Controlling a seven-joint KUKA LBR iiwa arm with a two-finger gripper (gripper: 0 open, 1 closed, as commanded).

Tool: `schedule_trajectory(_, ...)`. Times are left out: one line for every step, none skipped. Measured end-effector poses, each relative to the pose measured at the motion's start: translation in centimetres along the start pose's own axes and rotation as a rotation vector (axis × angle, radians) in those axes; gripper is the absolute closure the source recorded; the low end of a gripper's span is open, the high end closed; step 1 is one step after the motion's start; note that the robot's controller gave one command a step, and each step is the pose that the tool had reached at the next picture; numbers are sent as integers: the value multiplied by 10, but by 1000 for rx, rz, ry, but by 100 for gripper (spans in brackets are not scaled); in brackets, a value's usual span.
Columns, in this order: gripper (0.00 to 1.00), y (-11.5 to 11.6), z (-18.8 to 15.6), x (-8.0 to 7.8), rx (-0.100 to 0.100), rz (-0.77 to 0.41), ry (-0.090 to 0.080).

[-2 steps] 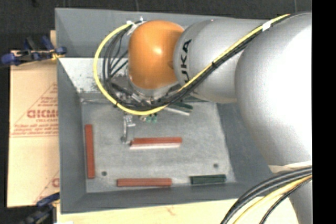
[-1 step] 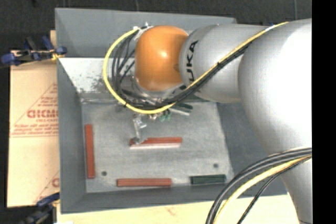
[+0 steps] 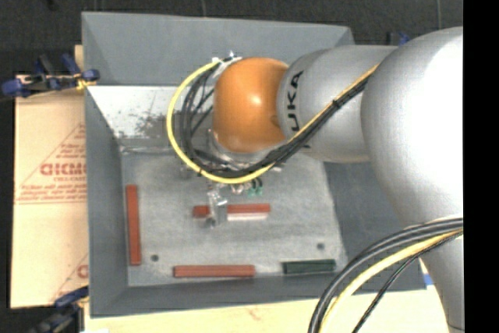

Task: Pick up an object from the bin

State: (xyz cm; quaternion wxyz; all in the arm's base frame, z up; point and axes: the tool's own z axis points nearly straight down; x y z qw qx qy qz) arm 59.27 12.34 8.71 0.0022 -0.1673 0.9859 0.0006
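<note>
Now the short red stick [image 3: 248,210] lies flat in the middle of the bin [image 3: 105,191]. The claw [image 3: 212,212] is down at its left end. I cannot tell if the claw is open or shut. I think nothing is lifted yet, so the pick is still to do.

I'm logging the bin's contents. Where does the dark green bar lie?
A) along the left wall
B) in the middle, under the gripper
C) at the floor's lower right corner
C: the dark green bar lies low and right in the view, apart from the gripper.
</note>
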Motion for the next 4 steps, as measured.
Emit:
schedule_trajectory(0, -3, 2, 7, -1, 35, 5)
schedule_trajectory(100, -27, 15, 5, 0, -442, -1)
schedule_trajectory(100, -27, 15, 5, 0, -441, -1)
schedule_trajectory(100, -30, -130, -7, 0, -439, -1)
